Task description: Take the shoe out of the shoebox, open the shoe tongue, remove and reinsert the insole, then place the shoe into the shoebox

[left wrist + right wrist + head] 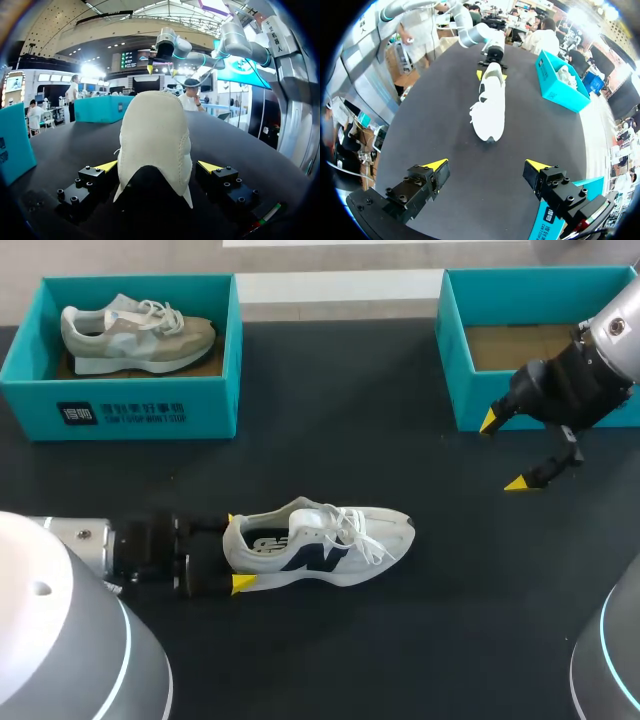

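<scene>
A white sneaker with dark side markings (320, 545) lies on its sole on the black table, toe pointing right. My left gripper (236, 551) stands open around its heel, one yellow tip on each side. In the left wrist view the heel (155, 140) fills the gap between the fingers of that gripper (158, 167), with a thin gap showing at one side. My right gripper (505, 452) hangs open and empty by the front of the empty teal shoebox (455, 350). From the right wrist, the sneaker (489, 102) lies well ahead of the open right gripper (485, 165).
A second teal shoebox (120, 400) at the back left holds a grey-beige shoe (135, 332). That box (560, 85) also shows beside the sneaker in the right wrist view. Bare black tabletop (330, 430) lies between the two boxes.
</scene>
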Tool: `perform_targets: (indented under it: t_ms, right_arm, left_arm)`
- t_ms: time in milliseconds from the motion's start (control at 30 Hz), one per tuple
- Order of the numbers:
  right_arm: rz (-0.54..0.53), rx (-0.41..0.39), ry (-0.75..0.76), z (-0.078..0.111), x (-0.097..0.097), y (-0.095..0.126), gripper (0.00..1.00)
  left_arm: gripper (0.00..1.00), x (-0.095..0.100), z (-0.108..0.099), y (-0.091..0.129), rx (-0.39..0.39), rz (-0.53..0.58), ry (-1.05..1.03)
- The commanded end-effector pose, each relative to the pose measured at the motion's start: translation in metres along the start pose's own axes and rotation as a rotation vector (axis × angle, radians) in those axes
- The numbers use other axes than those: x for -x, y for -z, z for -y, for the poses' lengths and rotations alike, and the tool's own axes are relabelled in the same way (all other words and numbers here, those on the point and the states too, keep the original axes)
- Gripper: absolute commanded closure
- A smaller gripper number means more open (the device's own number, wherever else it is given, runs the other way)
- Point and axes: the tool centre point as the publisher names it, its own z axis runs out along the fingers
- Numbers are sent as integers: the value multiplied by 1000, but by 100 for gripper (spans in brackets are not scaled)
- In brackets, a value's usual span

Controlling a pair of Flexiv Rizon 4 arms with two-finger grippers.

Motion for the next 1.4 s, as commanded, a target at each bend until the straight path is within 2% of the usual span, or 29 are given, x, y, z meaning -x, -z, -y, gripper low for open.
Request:
perform_targets:
  t_ms: [33, 667, 700, 733, 767, 800, 833, 867, 1100, 1400]
  right_arm:
    - [1, -3, -1, 0, 0, -1, 0]
    - [1, -3, -1, 0, 0, -1, 0]
    - [1, -3, -1, 0, 0, -1, 0]
    - [1, -3, -1, 0, 0, -1, 0]
    - [1, -3, -1, 0, 0, -1, 0]
    - [1, -3, -1, 0, 0, -1, 0]
    - [1, -3, -1, 0, 0, -1, 0]
    - [1, -3, -1, 0, 0, -1, 0]
    - [1, -3, -1, 0, 0, -1, 0]
    - [1, -3, -1, 0, 0, -1, 0]
  left_arm:
    - [0, 3, -2, -8, -2, -9, -2]
    - [0, 6, -14, -13, 37, 4, 1]
    - [2, 6, -15, -14, 41, 4, 4]
    - [36, 6, -16, -14, 49, 9, 7]
    - [58, 6, -17, -14, 53, 8, 9]
    - [65, 6, -17, -14, 55, 7, 10]
    - [90, 6, -17, -14, 57, 7, 10]
    - [100, 6, -17, -13, 59, 7, 9]
    - [100, 13, -9, -6, 46, -65, 14]
    - [100, 29, -10, -1, 48, -95, -3]
